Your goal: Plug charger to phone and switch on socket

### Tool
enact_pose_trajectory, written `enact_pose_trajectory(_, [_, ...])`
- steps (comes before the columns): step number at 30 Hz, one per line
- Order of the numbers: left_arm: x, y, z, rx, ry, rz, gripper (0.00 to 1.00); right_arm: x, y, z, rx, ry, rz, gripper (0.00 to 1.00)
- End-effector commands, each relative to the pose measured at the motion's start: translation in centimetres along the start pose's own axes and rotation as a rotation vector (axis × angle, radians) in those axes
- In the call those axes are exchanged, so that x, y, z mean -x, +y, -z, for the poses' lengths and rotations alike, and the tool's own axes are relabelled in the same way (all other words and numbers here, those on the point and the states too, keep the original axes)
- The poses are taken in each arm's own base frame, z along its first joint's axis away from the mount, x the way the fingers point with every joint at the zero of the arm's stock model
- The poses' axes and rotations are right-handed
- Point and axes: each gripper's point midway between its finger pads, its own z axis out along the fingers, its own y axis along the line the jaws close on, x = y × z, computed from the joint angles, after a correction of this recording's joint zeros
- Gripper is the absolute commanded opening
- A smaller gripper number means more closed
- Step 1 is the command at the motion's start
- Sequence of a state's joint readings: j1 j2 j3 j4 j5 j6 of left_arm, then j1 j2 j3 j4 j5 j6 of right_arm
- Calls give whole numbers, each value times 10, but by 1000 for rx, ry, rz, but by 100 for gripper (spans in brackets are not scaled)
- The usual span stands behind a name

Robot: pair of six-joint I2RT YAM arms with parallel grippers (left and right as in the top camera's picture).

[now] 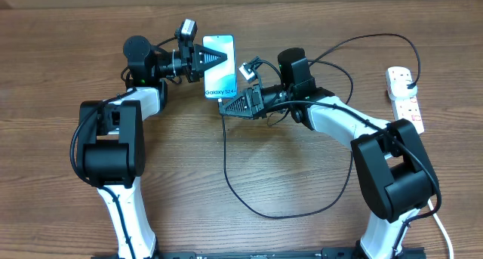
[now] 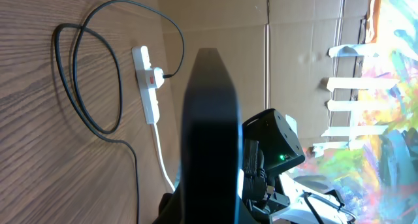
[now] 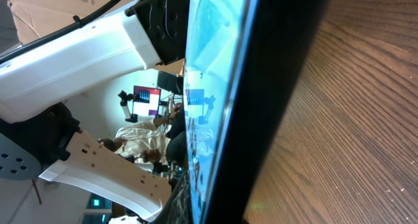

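Observation:
The phone (image 1: pixel 217 84) has a light-blue screen reading "Galaxy S24+" and is held up over the table's back centre. My left gripper (image 1: pixel 219 60) is shut on its upper half, one finger across the screen. In the left wrist view the phone (image 2: pixel 209 132) shows edge-on and dark. My right gripper (image 1: pixel 226 106) is shut at the phone's lower edge, where the black charger cable (image 1: pixel 225 149) comes out. The connector tip shows beside the fingers. The right wrist view shows the phone (image 3: pixel 261 87) very close. The cable loops round to its plug (image 1: pixel 411 83) in the white socket (image 1: pixel 404 100).
The socket's thick white cord (image 1: pixel 441 229) runs off the front right. In the left wrist view the socket (image 2: pixel 149 93) and cable loops (image 2: pixel 120 87) lie on the wood table, with cardboard behind. The cable's big loop (image 1: pixel 287 214) lies between the arm bases.

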State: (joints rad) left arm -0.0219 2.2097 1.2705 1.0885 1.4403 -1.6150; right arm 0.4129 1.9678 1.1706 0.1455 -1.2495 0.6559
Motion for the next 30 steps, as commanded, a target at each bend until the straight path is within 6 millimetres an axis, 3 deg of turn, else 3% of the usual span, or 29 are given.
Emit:
enact_pose_trajectory(1, [-3, -10, -2, -4, 24, -61, 4, 6, 13, 8, 5, -21, 31, 4])
enact_pose_trajectory(30, [0, -10, -3, -5, 2, -67, 5, 10, 12, 14, 4, -37, -9, 4])
